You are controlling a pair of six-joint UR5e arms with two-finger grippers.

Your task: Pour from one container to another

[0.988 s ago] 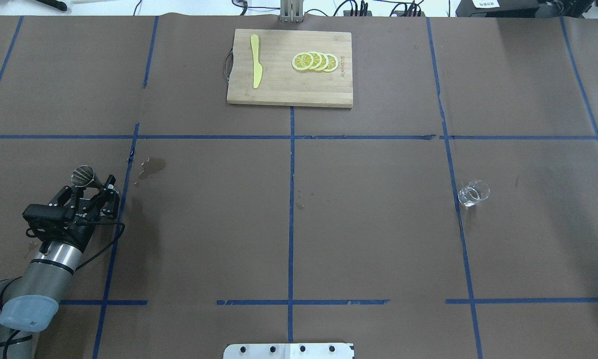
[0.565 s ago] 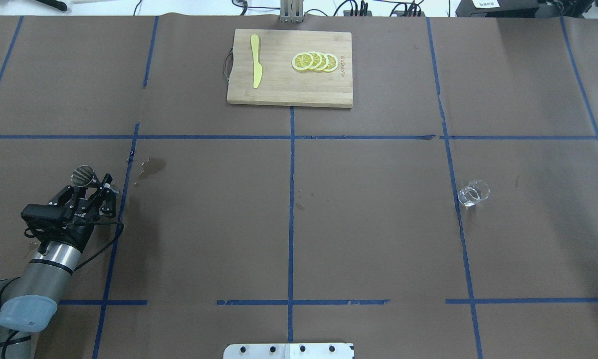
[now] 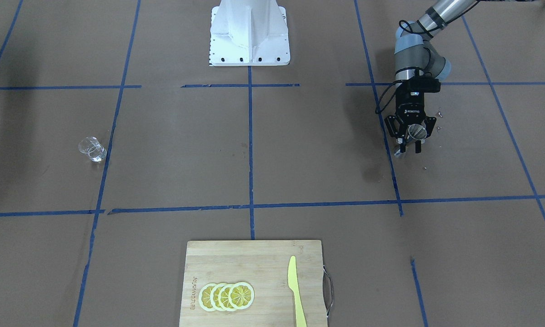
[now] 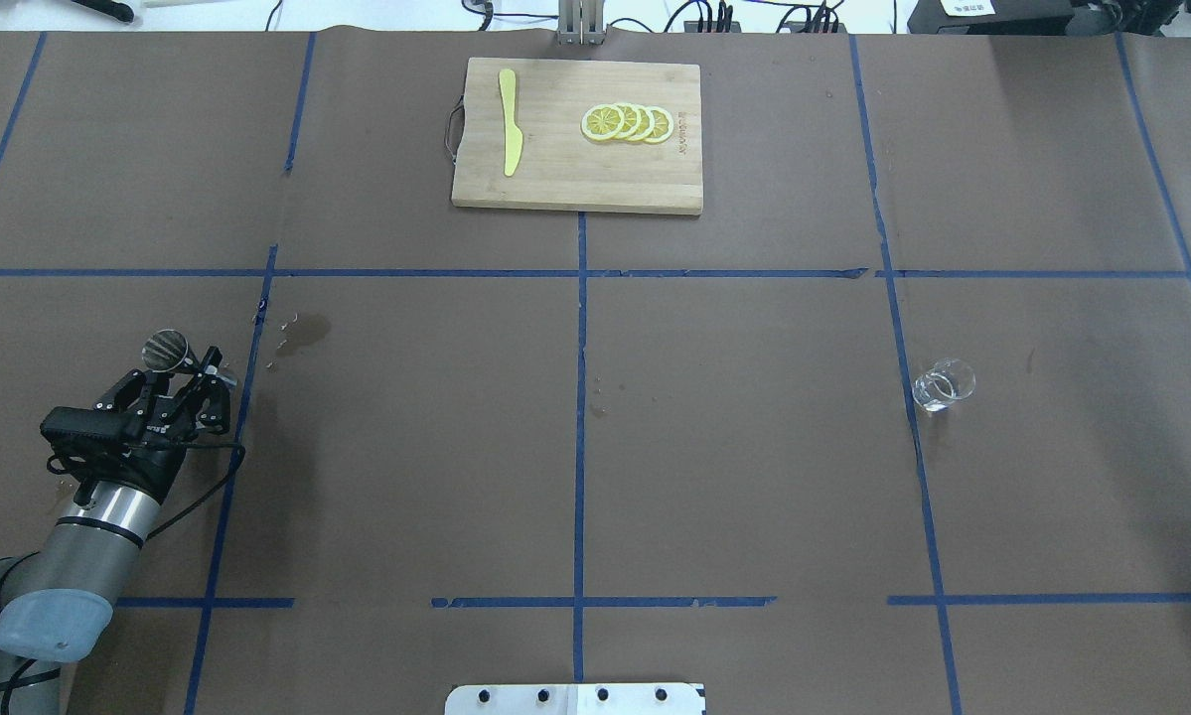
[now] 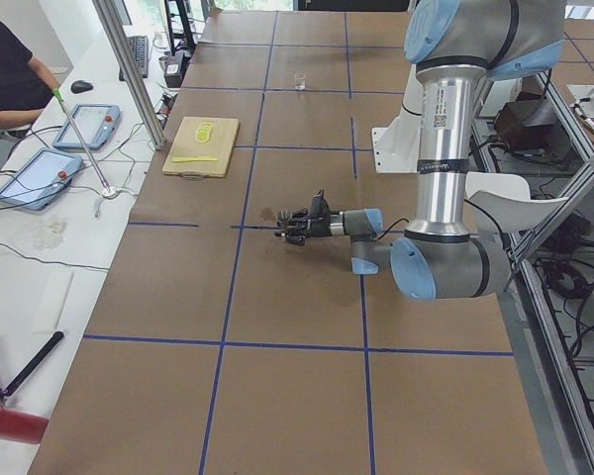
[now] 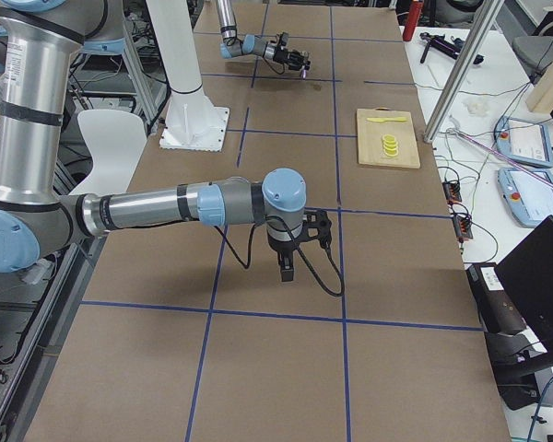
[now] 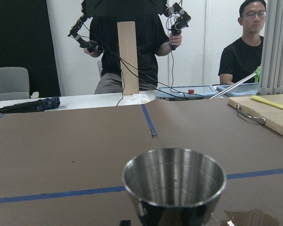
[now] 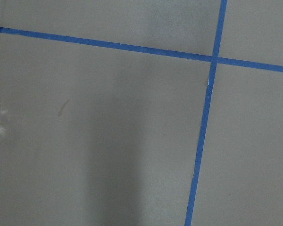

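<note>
The grey steel jigger [image 4: 166, 350] stands upright between the left gripper's fingers, while the clear glass cup [image 4: 943, 385] sits well apart on the table's right side.

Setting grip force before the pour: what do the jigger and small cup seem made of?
The jigger looks like brushed steel: grey, with mirror-like streaks inside its bowl. The small cup is clear and see-through, probably glass; clear plastic can't be ruled out.

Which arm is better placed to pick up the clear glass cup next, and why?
Right. The glass cup sits on the robot's right side, at the right wrist view's edge; the left gripper is far off, closing around the jigger.
</note>
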